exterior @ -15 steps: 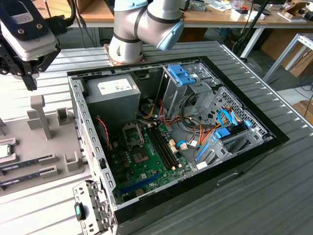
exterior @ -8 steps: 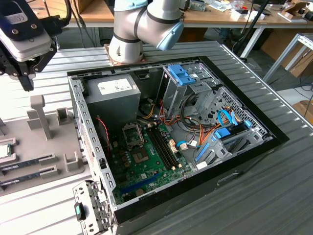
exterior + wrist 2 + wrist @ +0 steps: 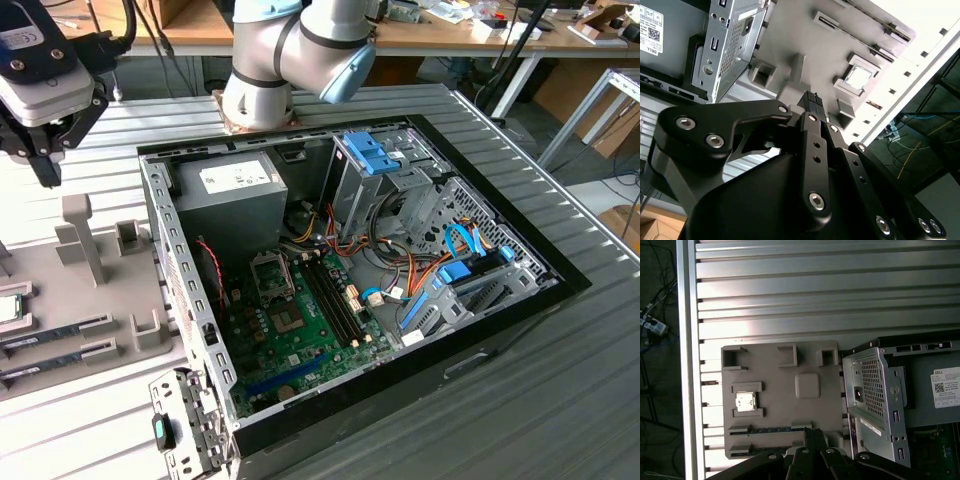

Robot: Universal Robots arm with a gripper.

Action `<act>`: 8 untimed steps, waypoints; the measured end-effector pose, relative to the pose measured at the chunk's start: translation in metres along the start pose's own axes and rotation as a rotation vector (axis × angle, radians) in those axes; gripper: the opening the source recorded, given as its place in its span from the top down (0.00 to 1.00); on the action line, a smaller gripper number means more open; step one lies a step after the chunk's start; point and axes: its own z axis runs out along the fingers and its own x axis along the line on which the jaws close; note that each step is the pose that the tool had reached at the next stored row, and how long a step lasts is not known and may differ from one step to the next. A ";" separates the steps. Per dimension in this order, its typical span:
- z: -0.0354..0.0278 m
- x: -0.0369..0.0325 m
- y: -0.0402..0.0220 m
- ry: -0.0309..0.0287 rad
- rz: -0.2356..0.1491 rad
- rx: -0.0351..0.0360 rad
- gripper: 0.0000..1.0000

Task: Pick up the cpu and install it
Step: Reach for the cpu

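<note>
The cpu (image 3: 745, 402), a small square chip with a silvery top, lies flat in a framed recess of the grey tray (image 3: 775, 400) on the ribbed metal desk (image 3: 790, 300), just beside the open computer case (image 3: 180, 270). The gripper (image 3: 813, 431) hangs above the tray, closed and holding nothing, offset from the chip and not touching it. Several hazards can be judged from this arrangement. With the fingertips together, a descent onto the chip would press on its top instead of straddling it. The raised lips around the recess leave little room, so a slightly misaligned approach could strike a lip or catch only one edge, tilting the thin chip or letting it slip. The socket (image 3: 272, 278) sits low on the green board inside the case, near the grey power-supply box (image 3: 235, 195) and a red cable (image 3: 212, 262). The bulky gripper could foul the case wall or the cable there. A chip lowered tilted or turned the wrong way would likely damage the socket contacts.
</note>
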 end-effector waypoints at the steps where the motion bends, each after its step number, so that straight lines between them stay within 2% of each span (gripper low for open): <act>1: -0.0001 0.0005 0.0000 0.0001 0.000 0.0000 0.89; 8: -0.0001 0.0034 -0.0002 0.0001 0.000 0.0000 0.89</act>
